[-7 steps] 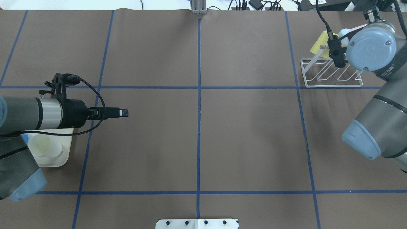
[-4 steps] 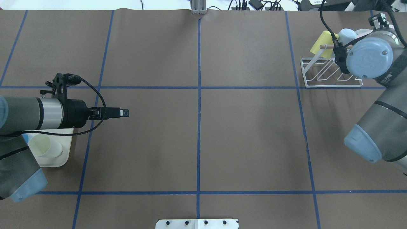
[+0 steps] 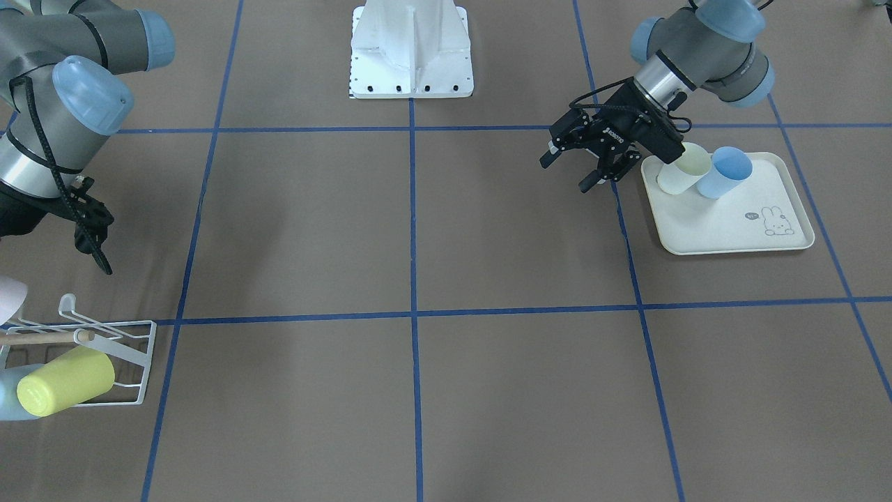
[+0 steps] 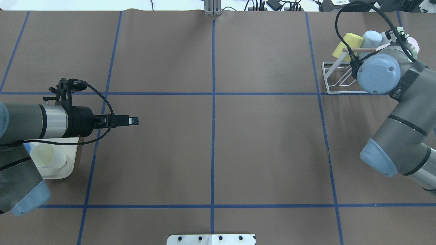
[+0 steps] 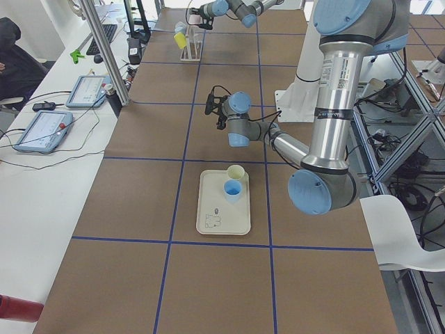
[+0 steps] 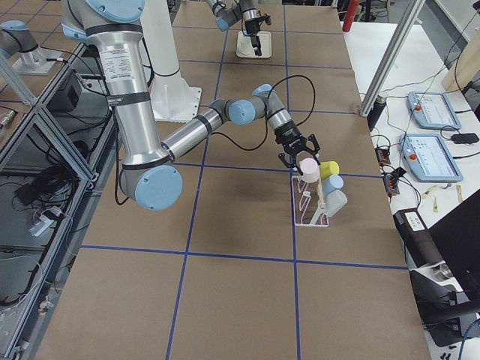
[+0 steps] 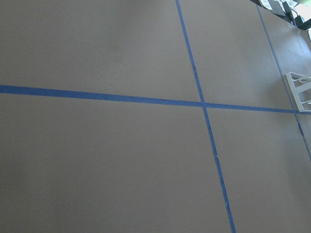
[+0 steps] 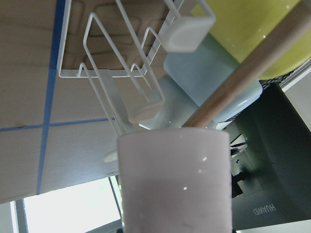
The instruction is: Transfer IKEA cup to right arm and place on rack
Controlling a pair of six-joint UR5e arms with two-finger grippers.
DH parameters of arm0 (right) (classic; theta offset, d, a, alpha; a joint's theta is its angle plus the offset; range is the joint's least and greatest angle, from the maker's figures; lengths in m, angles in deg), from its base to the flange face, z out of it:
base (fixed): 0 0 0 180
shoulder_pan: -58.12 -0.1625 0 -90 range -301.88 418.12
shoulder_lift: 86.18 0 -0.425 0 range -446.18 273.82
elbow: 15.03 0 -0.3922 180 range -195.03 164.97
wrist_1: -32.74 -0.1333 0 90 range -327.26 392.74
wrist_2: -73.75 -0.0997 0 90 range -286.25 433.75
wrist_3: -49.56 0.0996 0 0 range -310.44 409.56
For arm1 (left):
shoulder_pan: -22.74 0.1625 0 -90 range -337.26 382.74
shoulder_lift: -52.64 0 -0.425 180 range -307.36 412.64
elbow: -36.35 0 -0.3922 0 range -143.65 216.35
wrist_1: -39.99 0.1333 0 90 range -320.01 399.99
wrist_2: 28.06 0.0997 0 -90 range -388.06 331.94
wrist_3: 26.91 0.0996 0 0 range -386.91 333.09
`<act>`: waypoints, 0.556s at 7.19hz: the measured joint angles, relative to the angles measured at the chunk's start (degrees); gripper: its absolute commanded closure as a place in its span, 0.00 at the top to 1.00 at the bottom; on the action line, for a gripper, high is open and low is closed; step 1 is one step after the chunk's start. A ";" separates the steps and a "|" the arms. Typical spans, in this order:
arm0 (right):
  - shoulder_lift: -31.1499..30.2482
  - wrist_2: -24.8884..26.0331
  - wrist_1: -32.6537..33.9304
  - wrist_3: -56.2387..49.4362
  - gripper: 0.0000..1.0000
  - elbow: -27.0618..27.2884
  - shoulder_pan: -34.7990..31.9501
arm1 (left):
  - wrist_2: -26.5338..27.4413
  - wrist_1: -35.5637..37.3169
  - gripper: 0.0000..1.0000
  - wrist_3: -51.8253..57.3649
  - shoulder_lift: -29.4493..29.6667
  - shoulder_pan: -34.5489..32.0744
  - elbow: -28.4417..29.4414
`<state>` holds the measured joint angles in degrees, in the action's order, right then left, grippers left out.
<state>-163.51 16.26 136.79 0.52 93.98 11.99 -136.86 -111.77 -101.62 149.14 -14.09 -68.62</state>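
A pale pink IKEA cup [image 8: 175,179] fills the lower middle of the right wrist view, close against the wooden dowel [image 8: 243,77] of the white wire rack [image 4: 340,76]. The same cup [image 6: 307,166] sits at the right arm's gripper [image 6: 298,148], by the rack's near end [image 6: 307,206]. I cannot tell whether that gripper is open or shut. A yellow cup [image 4: 347,44] and a pale blue cup [image 4: 370,38] hang on the rack. My left gripper [image 3: 568,171] hovers open and empty beside the tray.
A cream rabbit-print tray [image 3: 732,230] holds a cream cup [image 3: 686,171] and a blue cup [image 3: 725,171], standing upright. Brown table paper with blue tape lines [image 4: 213,93] spreads between the arms. The robot's white base [image 3: 411,49] stands at the table edge.
The right arm's wrist has swung down and left in the overhead view, and the pink cup now shows to its right over the rack. The left arm has stayed put.
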 measured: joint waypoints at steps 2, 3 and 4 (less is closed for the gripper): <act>-0.22 0.13 0.01 1.86 0.31 -0.73 1.33 | 0.00 -0.07 1.00 0.00 0.00 0.00 -0.07; -0.45 0.53 0.01 2.14 0.35 -1.41 1.55 | 0.02 -0.14 1.00 0.00 -0.01 0.00 -0.11; -0.52 1.19 0.01 2.21 0.38 -2.28 1.67 | 0.06 -0.18 1.00 -0.02 -0.05 0.03 -0.13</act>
<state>-164.03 17.45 136.80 2.74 91.70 13.66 -136.81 -111.95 -101.64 149.09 -14.06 -68.75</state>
